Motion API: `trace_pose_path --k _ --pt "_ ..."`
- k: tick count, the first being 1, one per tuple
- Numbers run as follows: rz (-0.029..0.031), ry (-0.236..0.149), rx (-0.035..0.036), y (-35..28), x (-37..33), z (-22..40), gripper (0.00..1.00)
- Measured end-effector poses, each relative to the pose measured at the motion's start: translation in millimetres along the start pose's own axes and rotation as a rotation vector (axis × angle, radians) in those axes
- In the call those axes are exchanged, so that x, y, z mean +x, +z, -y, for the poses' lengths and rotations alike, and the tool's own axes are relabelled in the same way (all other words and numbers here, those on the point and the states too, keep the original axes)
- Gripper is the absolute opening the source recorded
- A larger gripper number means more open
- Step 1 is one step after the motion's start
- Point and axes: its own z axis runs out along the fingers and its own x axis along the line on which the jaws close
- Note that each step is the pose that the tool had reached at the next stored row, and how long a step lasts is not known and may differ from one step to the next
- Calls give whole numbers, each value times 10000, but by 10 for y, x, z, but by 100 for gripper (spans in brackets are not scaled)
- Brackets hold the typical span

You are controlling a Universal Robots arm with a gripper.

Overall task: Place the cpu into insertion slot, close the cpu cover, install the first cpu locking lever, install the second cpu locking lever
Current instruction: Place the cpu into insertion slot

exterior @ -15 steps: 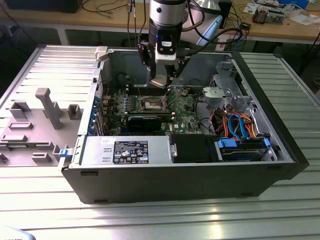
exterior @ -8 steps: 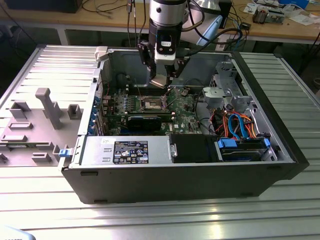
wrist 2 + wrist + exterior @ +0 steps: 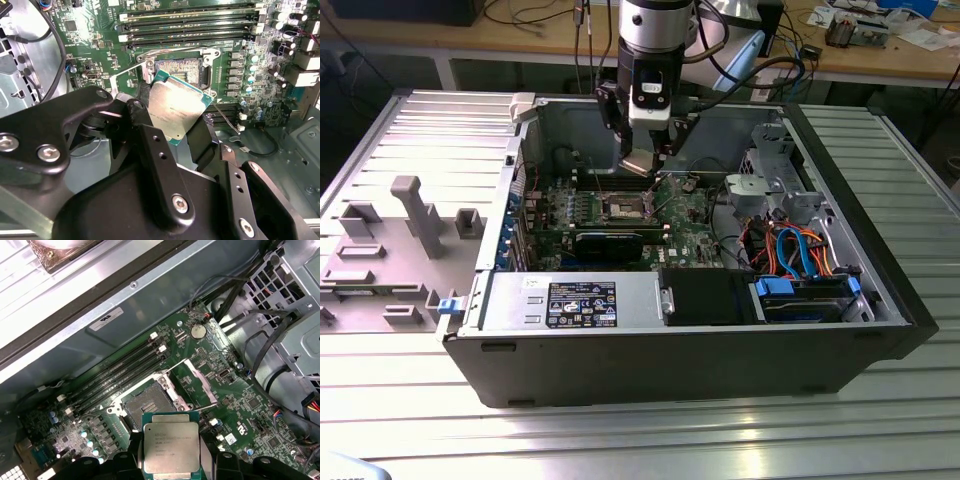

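Note:
My gripper (image 3: 646,150) hangs inside the open computer case, shut on the cpu (image 3: 642,163), a flat square chip with a dull silver top. In both wrist views the cpu (image 3: 177,107) (image 3: 171,446) sits clamped by its edges between the black fingers (image 3: 150,137), tilted and held in the air above the board. The insertion slot (image 3: 147,402) (image 3: 178,68) (image 3: 623,208) lies uncovered a little beyond the chip. The cpu cover (image 3: 200,382), a thin silvery frame, stands swung open beside the slot. A thin wire locking lever (image 3: 226,119) sticks up next to the socket.
Long memory slots (image 3: 190,22) run along one side of the socket. A black card (image 3: 610,240) and the labelled power-supply box (image 3: 582,303) lie nearer the case front. Drive cage (image 3: 775,180) and orange and blue cables (image 3: 798,255) fill the exterior view's right.

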Motion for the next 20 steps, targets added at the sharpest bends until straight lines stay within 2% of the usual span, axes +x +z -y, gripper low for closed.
trace_pose_path --k 20 --pt "15 303 -5 1 0 0 55"
